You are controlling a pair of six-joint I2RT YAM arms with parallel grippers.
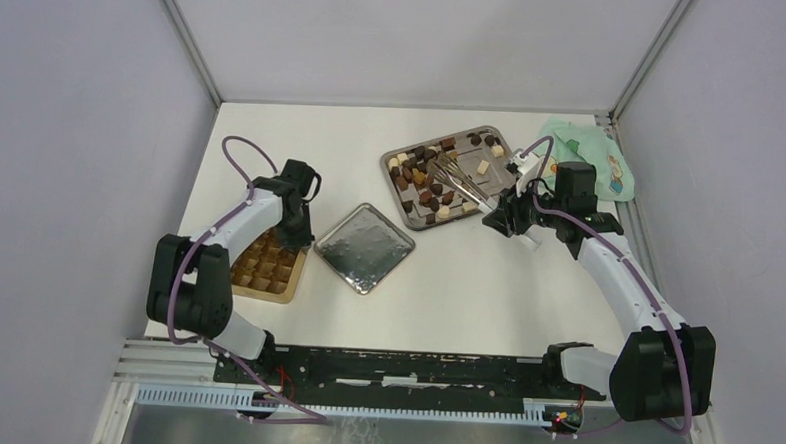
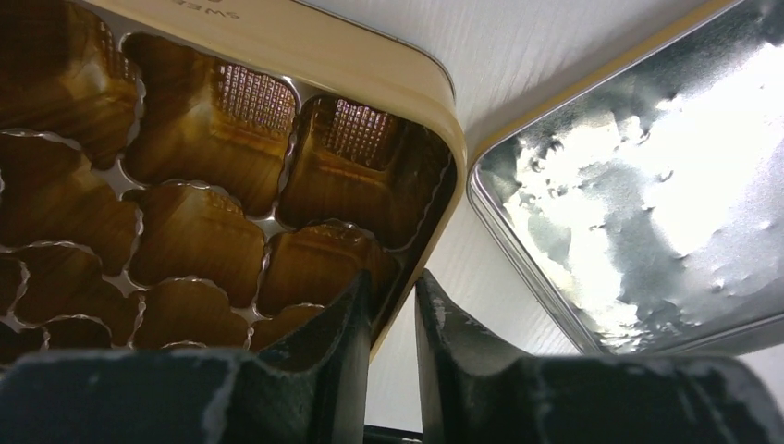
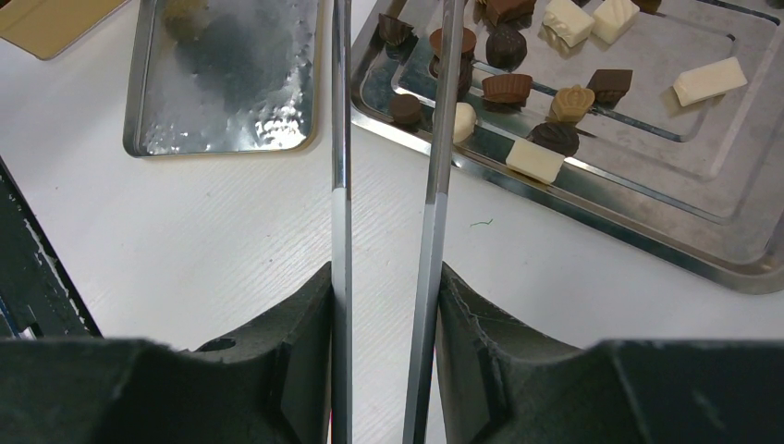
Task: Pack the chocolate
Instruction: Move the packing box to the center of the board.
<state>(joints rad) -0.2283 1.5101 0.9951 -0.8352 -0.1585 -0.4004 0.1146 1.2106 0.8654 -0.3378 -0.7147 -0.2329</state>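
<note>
- The chocolate (image 1: 423, 178) lies loose in the silver tray (image 1: 384, 163) near the table's (image 1: 466, 285) far right corner. A green cloth (image 1: 592, 156) is at that corner.
- The gold tin (image 1: 264, 268) is near the left edge, with the silver lid (image 1: 365, 247) just beside it and a thin strip of table between them.
- Open room: the near middle and the far left of the table.
- The right gripper (image 3: 384, 277) is clamped on the tongs (image 3: 434, 139), whose arms reach over the tray's near rim.
- The left gripper (image 2: 393, 282) is narrow, astride the tin's lid-side wall. Whether it pinches the wall cannot be told.
- The left wrist and overhead views show the tin's moulded cups; the overhead view shows the arm covering the tin's far edge.
</note>
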